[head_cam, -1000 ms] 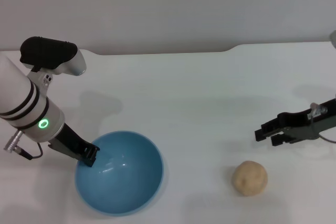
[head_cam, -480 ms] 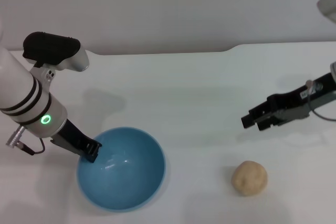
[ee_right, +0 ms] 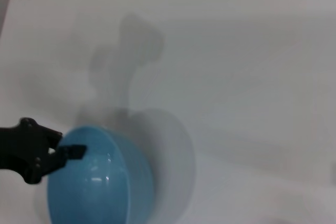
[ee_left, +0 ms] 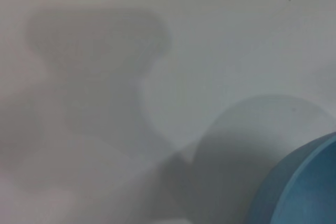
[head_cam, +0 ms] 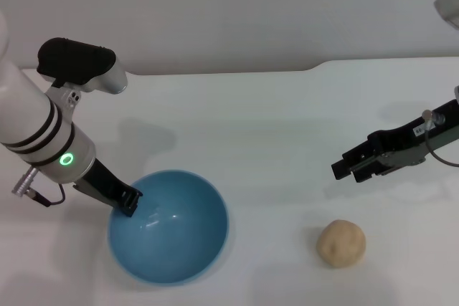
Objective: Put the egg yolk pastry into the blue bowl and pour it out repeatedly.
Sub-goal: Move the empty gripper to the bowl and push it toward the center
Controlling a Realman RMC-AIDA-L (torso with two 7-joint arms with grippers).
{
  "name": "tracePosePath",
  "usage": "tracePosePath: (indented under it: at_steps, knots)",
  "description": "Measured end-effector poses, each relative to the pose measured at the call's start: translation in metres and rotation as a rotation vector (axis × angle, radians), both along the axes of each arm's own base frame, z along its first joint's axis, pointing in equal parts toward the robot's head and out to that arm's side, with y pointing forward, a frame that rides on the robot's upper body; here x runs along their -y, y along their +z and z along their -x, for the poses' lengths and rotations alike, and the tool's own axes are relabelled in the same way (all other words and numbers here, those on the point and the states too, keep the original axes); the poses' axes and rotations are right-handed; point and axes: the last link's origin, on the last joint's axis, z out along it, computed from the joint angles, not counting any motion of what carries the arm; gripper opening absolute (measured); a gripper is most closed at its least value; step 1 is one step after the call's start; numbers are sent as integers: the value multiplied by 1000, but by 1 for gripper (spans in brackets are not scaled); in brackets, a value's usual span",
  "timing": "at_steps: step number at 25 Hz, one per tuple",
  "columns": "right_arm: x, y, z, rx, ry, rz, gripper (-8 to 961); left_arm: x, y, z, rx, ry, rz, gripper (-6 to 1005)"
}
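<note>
Taking the blue bowl [head_cam: 169,226] as the landmark, the left end effector [head_cam: 128,203] is clamped on its left rim, one finger inside and one outside, a hold that would let the arm tip the bowl when pouring; the bowl sits empty on the white counter [head_cam: 272,120]. Well to the bowl's right, the egg yolk pastry [head_cam: 341,243] lies on the counter, not yet loaded, and the right end effector [head_cam: 345,170] hovers just beyond it with fingers slightly apart, seemingly ready to descend for the pick.

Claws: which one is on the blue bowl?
The left claw: it is clamped on the blue bowl's left rim. The right claw hangs free above the table, up and right of the egg yolk pastry.
</note>
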Motion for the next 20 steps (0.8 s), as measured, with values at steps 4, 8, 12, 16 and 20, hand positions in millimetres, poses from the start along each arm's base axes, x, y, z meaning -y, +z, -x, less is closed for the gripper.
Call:
tracePosePath:
  at_steps: [4,8,12,16,20]
  knots:
    - [3,-2,-13,-29,-72,-30,467,-2,0,-1,1,-9,-4,-2]
    - [4,-3,-30,-91,-175,-104,467,-3,-1,-3,0,-19,-7,-2]
    - [3,2,-36,-204,-188,-209,467,-5,-1,-6,-2,-30,-7,-2]
    - [5,0,-37,-168,-170,-188,467,-6,-1,-7,-4,-35,-4,-2]
    - [5,-4,-34,-108,-146,-146,467,-8,-1,-10,-4,-41,-5,-2]
